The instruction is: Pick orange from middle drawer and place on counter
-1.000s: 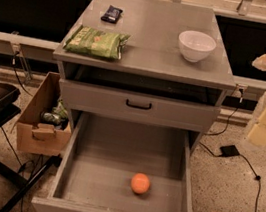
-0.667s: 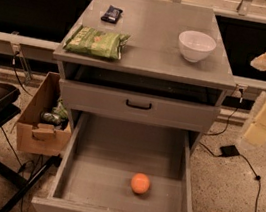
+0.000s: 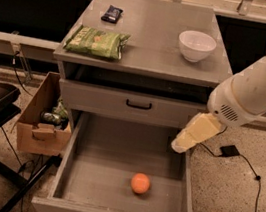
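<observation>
- The counter [image 3: 155,35] is bearing a green snack bag [image 3: 97,41], a dark packet [image 3: 112,13] and a white bowl [image 3: 197,45].
- The middle drawer [image 3: 106,174] is standing open, with the orange [image 3: 140,183] sitting on its floor near the front.
- A cardboard box [image 3: 38,112] is sitting beside the cabinet.
- The gripper [image 3: 181,145] is hanging over the drawer's right wall; its state cannot be told.

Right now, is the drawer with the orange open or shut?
Open. The drawer is pulled out, its grey floor showing with the orange lying on it. The gripper hangs above its right wall, near the back.
</observation>
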`<move>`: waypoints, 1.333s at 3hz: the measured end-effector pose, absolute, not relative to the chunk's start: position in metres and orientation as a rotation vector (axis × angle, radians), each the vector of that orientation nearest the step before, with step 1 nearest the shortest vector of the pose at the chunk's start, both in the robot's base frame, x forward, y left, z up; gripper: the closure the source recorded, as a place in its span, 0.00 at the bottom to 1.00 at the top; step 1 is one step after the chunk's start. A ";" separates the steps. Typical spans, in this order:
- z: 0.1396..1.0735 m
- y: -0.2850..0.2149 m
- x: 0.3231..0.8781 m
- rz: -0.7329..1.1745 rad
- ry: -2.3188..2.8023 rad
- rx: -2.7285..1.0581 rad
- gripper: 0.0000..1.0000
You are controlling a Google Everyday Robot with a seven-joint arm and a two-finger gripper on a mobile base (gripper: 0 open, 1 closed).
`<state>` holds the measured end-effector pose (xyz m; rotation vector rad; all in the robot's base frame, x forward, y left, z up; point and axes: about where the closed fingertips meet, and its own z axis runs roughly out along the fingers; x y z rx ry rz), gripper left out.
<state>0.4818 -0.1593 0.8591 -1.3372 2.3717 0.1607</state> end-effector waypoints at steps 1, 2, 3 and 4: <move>0.824 -0.135 0.526 0.123 2.390 -1.216 0.00; 0.823 -0.132 0.541 0.084 2.410 -1.130 0.00; 0.823 -0.132 0.540 0.085 2.410 -1.130 0.00; 0.795 -0.134 0.544 0.127 2.442 -1.107 0.00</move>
